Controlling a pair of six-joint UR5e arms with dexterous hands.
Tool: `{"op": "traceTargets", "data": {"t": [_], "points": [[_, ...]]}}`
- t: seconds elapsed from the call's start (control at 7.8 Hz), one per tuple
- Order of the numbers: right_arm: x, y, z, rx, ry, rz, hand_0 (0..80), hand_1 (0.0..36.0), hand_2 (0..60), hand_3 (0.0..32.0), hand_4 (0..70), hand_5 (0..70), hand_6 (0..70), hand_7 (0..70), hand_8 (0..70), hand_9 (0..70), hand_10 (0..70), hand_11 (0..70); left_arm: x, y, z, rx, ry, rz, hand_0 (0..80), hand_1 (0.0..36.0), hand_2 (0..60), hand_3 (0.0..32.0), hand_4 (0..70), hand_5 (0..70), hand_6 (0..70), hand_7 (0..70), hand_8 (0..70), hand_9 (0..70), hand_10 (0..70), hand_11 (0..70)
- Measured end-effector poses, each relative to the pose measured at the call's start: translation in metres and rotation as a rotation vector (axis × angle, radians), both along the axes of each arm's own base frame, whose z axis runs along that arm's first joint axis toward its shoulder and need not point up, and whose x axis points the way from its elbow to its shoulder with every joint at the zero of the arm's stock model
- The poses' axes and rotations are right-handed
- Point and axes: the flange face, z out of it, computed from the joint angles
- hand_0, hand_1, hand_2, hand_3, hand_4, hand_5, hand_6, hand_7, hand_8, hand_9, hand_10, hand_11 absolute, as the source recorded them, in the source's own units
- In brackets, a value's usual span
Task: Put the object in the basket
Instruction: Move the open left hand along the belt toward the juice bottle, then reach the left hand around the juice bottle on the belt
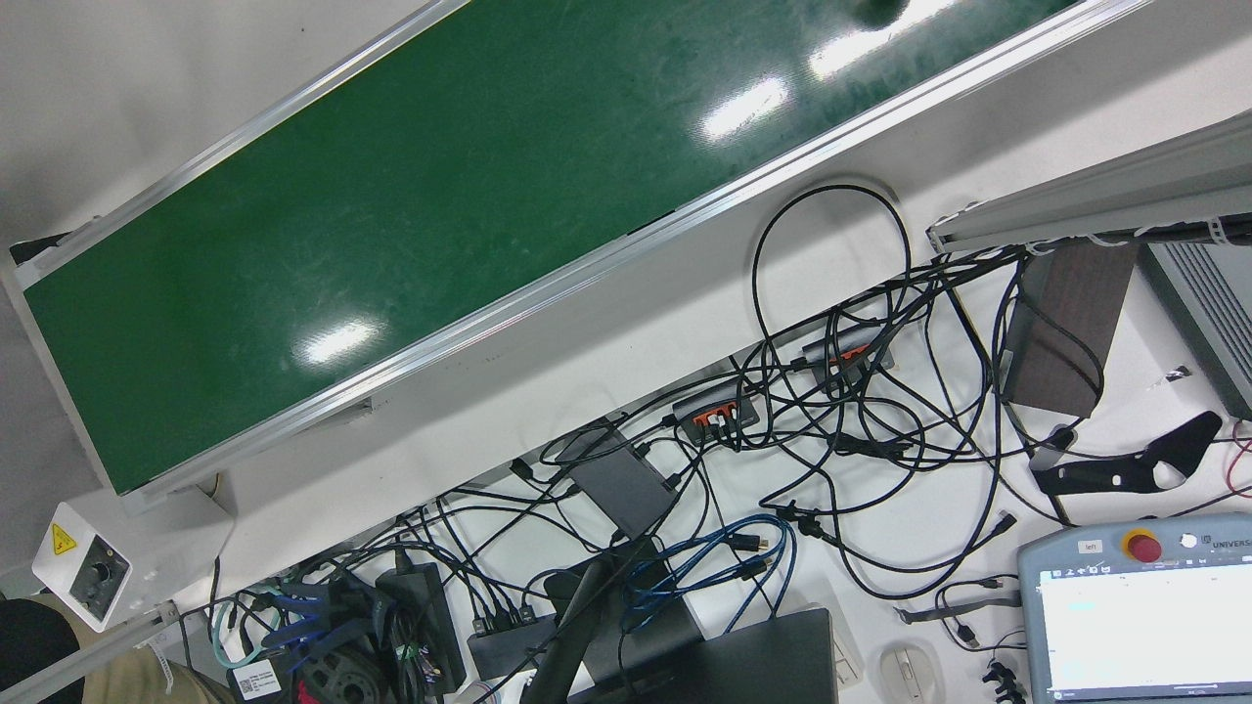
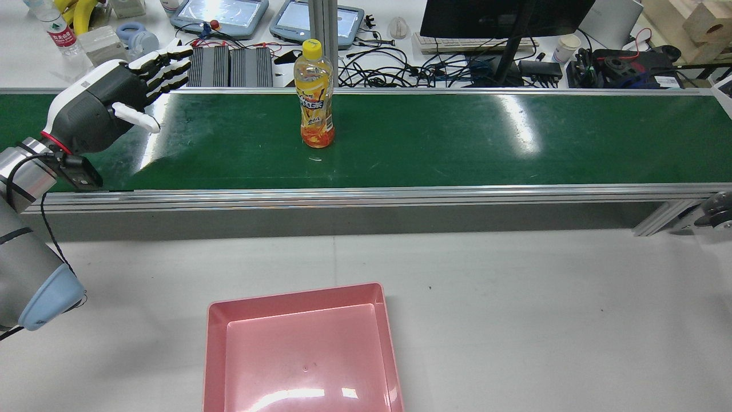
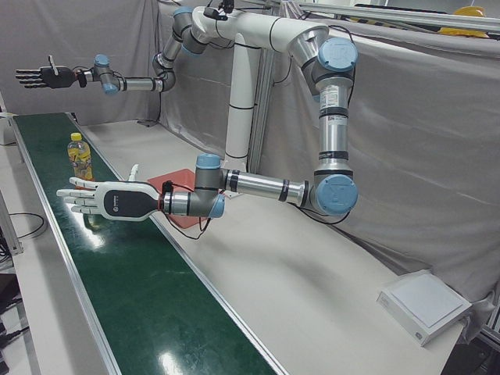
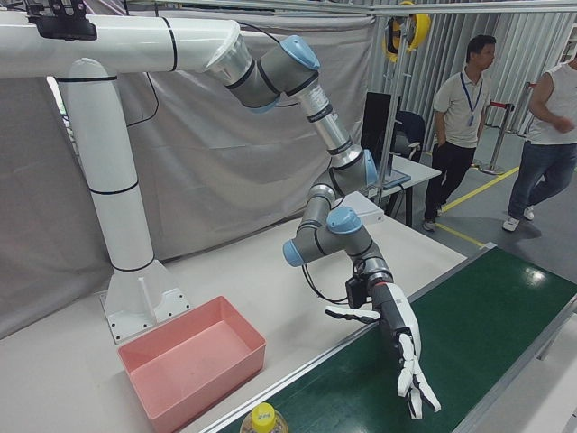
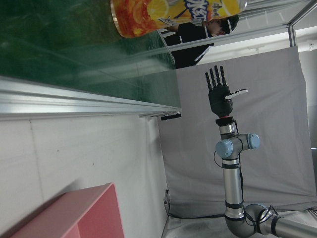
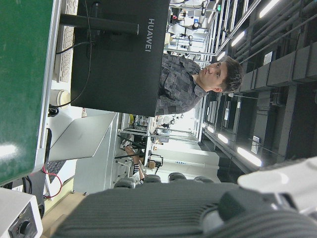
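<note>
A yellow-capped orange drink bottle (image 2: 314,94) stands upright on the green conveyor belt (image 2: 457,143); it also shows in the left-front view as bottle (image 3: 80,157) and lies close in the left hand view as bottle (image 5: 173,15). My left hand (image 2: 114,94) hovers open over the belt's left end, fingers stretched out, apart from the bottle; the same left hand (image 3: 105,199) and left hand (image 4: 406,361) show from the front corners. The pink basket (image 2: 217,355) sits on the white table before the belt, with nothing in it. My right hand (image 3: 43,76) hangs open, high and far off.
Beyond the belt's far rail lie cables (image 2: 400,63), a monitor (image 2: 503,17) and teach pendants (image 2: 220,12). A white box (image 3: 426,305) rests on the table corner. Two people (image 4: 464,108) stand past the station. The arms' white pedestal (image 4: 135,271) rises behind the basket.
</note>
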Motion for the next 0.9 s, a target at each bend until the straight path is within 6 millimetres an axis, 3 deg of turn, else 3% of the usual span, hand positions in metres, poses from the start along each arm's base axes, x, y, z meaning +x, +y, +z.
{"op": "traceTargets", "data": {"t": [0.51,0.9], "points": [[0.0,0.0,0.0,0.0,0.0,0.0,0.0,0.0,0.0,0.0,0.0,0.0,0.0,0.0,0.0,0.0,0.0,0.0,0.005,-0.004,-0.004,-0.006,-0.009,-0.029,52.4,7.4,0.0,2.6,13.5,14.6,1.1,0.0,7.8,9.1,6.8,11.2],[0.0,0.0,0.0,0.0,0.0,0.0,0.0,0.0,0.0,0.0,0.0,0.0,0.0,0.0,0.0,0.0,0.0,0.0,0.036,-0.002,-0.029,0.003,-0.026,-0.029,52.0,7.7,0.0,1.4,13.7,14.5,1.3,0.1,7.8,8.9,6.7,10.9]]}}
